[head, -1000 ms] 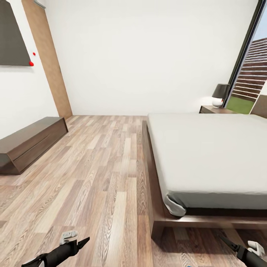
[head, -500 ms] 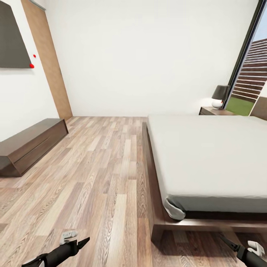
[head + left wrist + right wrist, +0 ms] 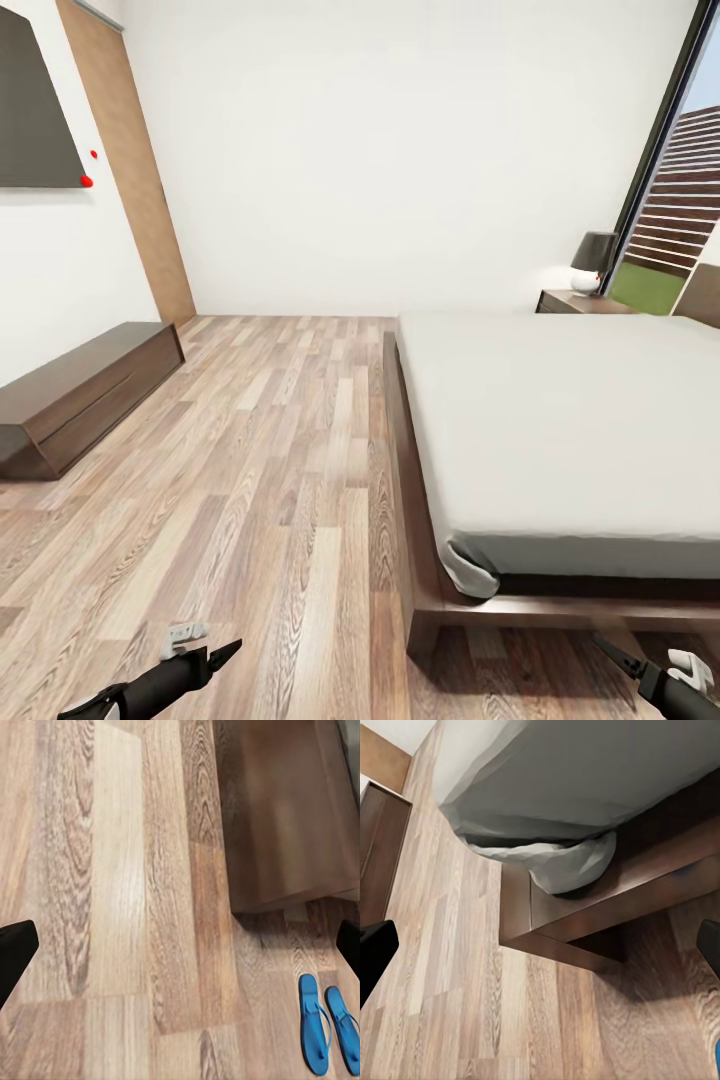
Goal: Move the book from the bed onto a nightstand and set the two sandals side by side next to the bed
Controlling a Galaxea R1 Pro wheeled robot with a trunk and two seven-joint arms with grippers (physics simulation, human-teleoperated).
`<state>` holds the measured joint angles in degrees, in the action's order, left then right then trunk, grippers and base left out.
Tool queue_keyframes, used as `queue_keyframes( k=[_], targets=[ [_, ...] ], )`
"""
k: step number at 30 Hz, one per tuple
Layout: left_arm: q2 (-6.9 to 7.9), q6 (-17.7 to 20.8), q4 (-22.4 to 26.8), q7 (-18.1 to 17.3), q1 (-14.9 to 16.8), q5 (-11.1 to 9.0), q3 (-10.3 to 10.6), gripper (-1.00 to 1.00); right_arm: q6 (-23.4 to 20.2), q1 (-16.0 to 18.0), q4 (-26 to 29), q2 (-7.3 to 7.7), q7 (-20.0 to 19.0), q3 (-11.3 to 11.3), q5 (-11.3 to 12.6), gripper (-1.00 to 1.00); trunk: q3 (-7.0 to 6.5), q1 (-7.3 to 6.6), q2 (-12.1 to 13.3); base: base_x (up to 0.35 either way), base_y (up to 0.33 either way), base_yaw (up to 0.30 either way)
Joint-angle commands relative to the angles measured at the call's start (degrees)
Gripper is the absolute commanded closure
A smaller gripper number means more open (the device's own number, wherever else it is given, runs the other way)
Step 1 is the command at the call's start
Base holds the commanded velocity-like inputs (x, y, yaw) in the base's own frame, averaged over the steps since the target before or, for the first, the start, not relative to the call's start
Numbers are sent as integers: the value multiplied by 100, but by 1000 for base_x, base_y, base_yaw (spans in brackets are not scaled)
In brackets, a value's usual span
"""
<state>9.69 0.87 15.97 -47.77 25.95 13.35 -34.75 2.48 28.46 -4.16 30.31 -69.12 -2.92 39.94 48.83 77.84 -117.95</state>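
Beside the bed (image 3: 560, 420), both sandals (image 3: 328, 1031) lie cropped; left gripper (image 3: 180, 945) and right gripper (image 3: 540, 945) spread wide, empty.

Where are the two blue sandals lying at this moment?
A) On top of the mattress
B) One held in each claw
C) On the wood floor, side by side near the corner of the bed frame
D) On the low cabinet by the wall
C: the left wrist view shows the sandals flat on the floor, side by side near the corner of the bed frame.
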Motion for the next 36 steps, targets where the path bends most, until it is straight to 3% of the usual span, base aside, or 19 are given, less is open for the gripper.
queue_keyframes(
  k=[1, 8, 36],
  targets=[
    [-3, 10, 3, -31, 4, 53, -49, -100, 25, 11, -23, 2, -22, -30, -21, -100, 5, -1, -3, 0, 0, 0],
    [-3, 15, 3, -31, 5, 53, -49, -100, 28, 11, -29, -9, -22, -29, -21, -100, 5, -1, -3, 0, 0, 0],
    [-3, 15, 3, -31, 5, 53, -49, -100, 25, 11, -27, -42, -22, -24, -21, -100, -479, -594, 1080, 0, 0, -2]
  ],
)
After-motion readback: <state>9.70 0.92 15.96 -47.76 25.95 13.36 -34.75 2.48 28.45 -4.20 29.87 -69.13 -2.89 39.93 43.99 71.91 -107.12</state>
